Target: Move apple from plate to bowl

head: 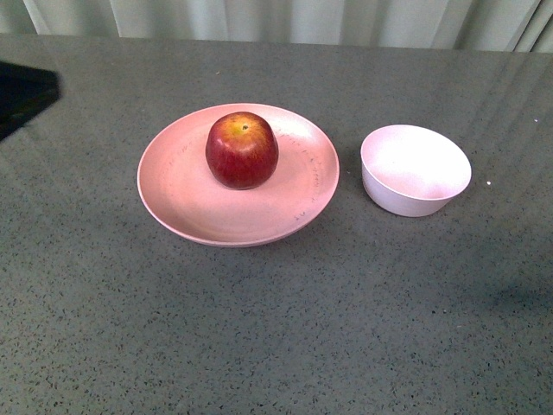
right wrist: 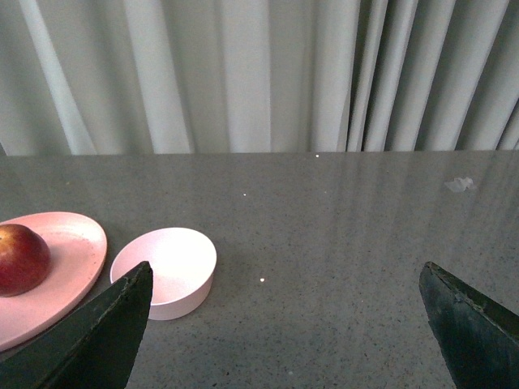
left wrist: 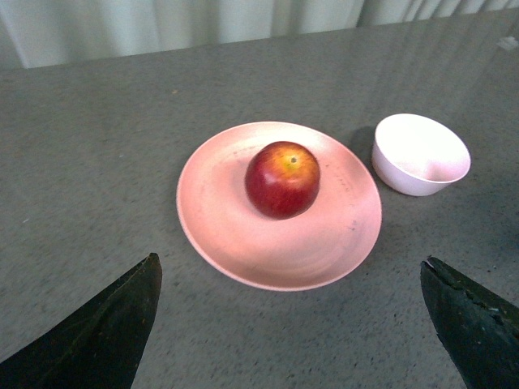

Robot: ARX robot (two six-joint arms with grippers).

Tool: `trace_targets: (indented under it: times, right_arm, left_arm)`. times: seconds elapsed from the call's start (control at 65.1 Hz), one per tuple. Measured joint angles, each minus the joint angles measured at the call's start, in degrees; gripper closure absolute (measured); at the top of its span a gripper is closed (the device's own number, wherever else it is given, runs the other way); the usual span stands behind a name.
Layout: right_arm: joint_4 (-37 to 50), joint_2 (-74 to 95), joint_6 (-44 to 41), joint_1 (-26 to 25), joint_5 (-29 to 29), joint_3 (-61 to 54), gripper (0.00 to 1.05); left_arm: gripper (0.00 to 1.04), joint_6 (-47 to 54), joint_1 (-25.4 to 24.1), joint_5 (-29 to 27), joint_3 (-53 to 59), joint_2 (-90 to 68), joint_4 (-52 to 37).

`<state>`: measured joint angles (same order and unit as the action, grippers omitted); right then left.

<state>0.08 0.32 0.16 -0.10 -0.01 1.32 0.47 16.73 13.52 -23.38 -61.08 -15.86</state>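
A dark red apple (head: pixel 242 150) with a yellow-orange patch at its stem rests on the wide pink plate (head: pixel 186 203) in the middle of the table. To the plate's right stands the small pale bowl (head: pixel 416 169), with nothing in it. Only the tip of my left gripper shows in the front view. In the left wrist view the apple (left wrist: pixel 282 179), plate (left wrist: pixel 243 243) and bowl (left wrist: pixel 421 154) lie ahead of my open left gripper (left wrist: pixel 292 279), which hangs short of the plate's near rim. My right gripper (right wrist: pixel 285 284) is open over bare table, with the bowl (right wrist: pixel 165 271), plate (right wrist: pixel 73 251) and apple (right wrist: pixel 22 258) off to one side.
The grey speckled table (head: pixel 276 328) spreads all round the dishes. Pale curtains (right wrist: pixel 243 73) hang behind its far edge. The dark tip of my left gripper hangs over the far left of the table. A small crumpled scrap (right wrist: pixel 459 185) lies near the far edge.
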Motion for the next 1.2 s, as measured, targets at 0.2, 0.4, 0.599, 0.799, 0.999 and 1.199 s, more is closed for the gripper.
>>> trace_targets:
  times: [0.2, 0.4, 0.599, 0.799, 0.999, 1.199]
  right_arm:
    - [0.0, 0.0, 0.0, 0.0, 0.0, 0.0, 0.09]
    - [0.0, 0.0, 0.0, 0.0, 0.0, 0.0, 0.09]
    - [0.0, 0.0, 0.0, 0.0, 0.0, 0.0, 0.09]
    - [0.0, 0.0, 0.0, 0.0, 0.0, 0.0, 0.09]
    - [0.0, 0.0, 0.0, 0.0, 0.0, 0.0, 0.09]
    - [0.0, 0.0, 0.0, 0.0, 0.0, 0.0, 0.09]
  left_arm:
    - [0.09, -1.2, 7.4, -3.4, -7.4, -18.4, -8.9]
    - [0.09, -1.3, 12.6, -6.6, -12.4, -29.3, -12.3]
    - [0.09, -1.1, 15.9, -9.1, -16.3, -37.2, -14.5]
    - [0.09, -0.3, 15.8, -9.7, -19.8, -42.3, -15.5]
    - [0.09, -0.1, 15.3, -9.7, -24.1, -47.2, -16.2]
    - [0.09, 0.2, 14.0, -10.7, -28.2, -51.4, -16.4]
